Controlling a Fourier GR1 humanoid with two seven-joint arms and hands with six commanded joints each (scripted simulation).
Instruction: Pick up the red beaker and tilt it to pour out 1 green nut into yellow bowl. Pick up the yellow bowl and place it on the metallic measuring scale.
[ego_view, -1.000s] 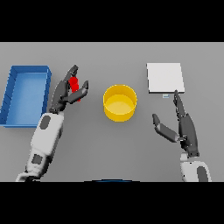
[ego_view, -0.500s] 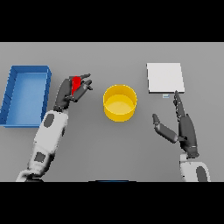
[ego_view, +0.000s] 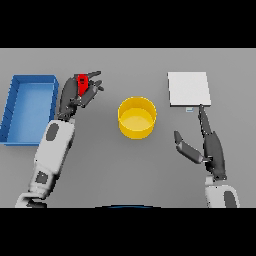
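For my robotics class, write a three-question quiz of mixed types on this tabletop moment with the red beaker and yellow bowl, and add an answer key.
1. True or false: the left hand has its fingers curled round the red beaker.
2. What lies directly left of that hand?
A. the metallic measuring scale
B. the blue tray
C. the yellow bowl
3. Fill in: the right hand has straight fingers and holds ____.

Key
1. True.
2. B; the bowl sits mid-table to the hand's right, and the scale is further right.
3. Nothing; it shows below the scale, apart from the bowl.
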